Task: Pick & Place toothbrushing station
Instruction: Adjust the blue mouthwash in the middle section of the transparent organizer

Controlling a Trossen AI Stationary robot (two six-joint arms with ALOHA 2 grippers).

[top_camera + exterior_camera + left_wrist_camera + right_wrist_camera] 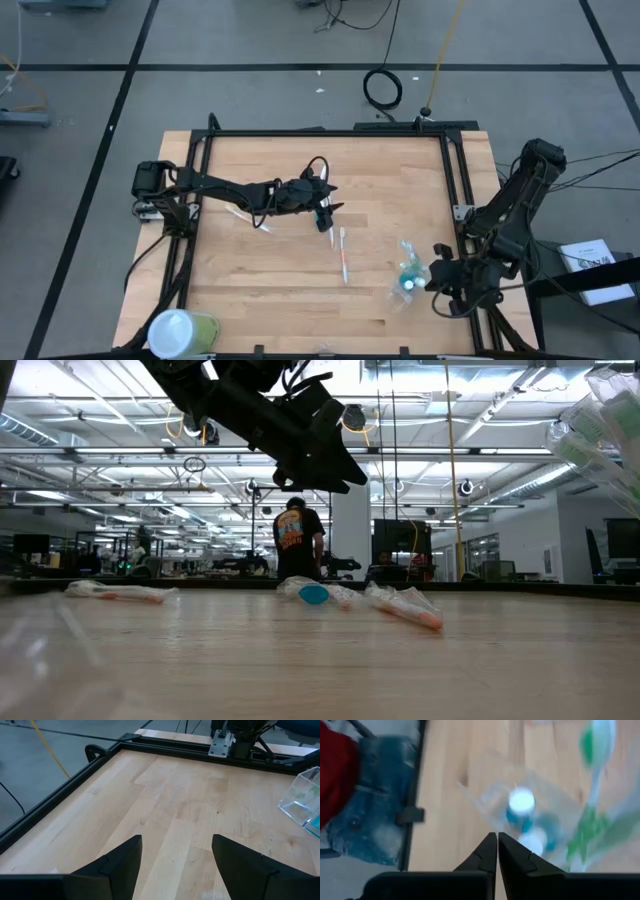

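My wooden bench [260,270] stands on grey floor. My left gripper [327,213], jaws apart, hovers mid-bench; my right gripper [440,283], jaws together, sits beside the clear holder [408,275] near the right edge.

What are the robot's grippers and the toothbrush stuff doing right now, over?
Left gripper open, over mid-table, empty. Right gripper shut, empty, beside the clear holder with teal tubes. Orange toothbrush lies between them. Nothing in the way.

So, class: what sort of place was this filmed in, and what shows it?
Probably a big open lab or workshop: a wooden table in a black frame, taped floor lines, and ceiling trusses with workstations behind.
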